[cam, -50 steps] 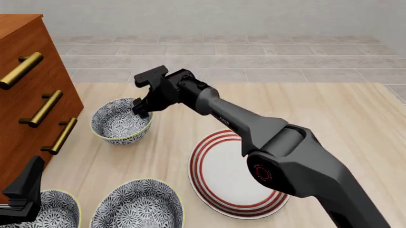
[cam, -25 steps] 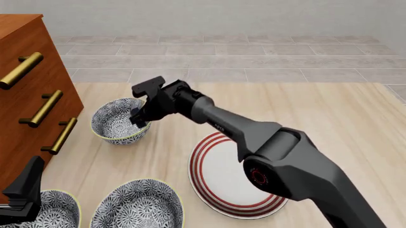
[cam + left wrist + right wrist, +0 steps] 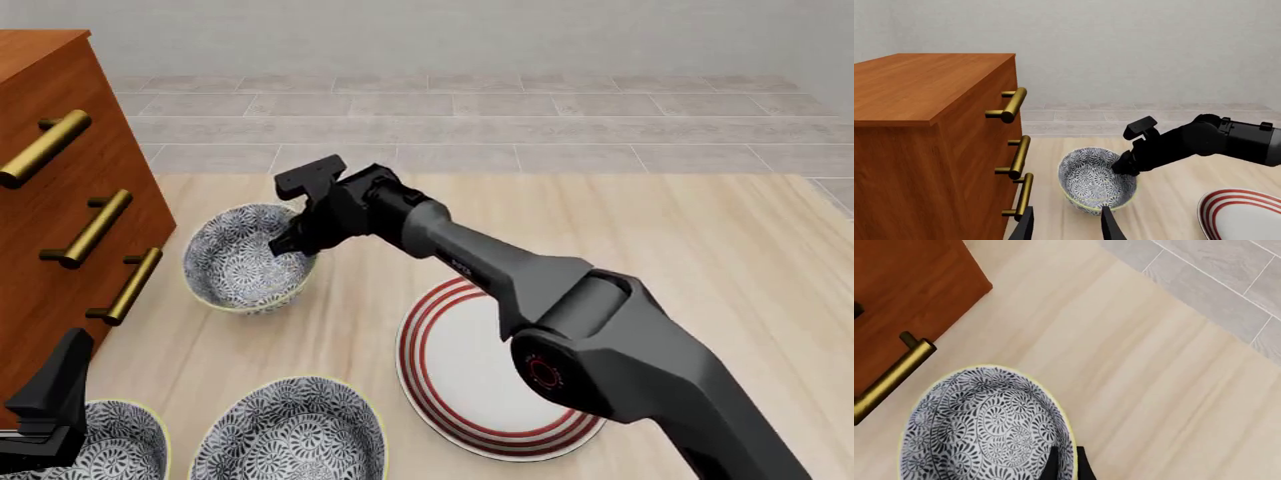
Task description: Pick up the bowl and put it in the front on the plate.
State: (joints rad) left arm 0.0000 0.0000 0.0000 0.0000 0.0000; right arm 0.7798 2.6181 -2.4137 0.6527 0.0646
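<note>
The right gripper [image 3: 296, 243] is pinching the bowl [image 3: 244, 258] at its rim on the plate-ward side, one finger inside the wall & one outside, jaws closed onto that thin edge; the right wrist view is showing the fingertips [image 3: 1065, 466] straddling the cream rim. The bowl is sitting at the far left of the table [image 3: 667, 240], just beside the dresser [image 3: 67, 180], & looks tilted toward the camera, so prob already coming off the wood on one side, though I can't tell if it's fully clear. Risks from here: a one-point rim grip w/ a deep bowl hanging off it is inviting rotation about the fingers, so the bowl could be swinging or slipping out mid-carry. Too little height & the low edge is dragging on the table or clipping the plate [image 3: 487, 375] rim on arrival. The brass handles [image 3: 1016, 157] are close, so any drift left is knocking the bowl into them. The left gripper [image 3: 1066, 227] is waiting low near the two other bowls [image 3: 287, 432], jaws spread & holding nothing, well apart from the path. Release while tilted = bowl rocking off the plate.
</note>
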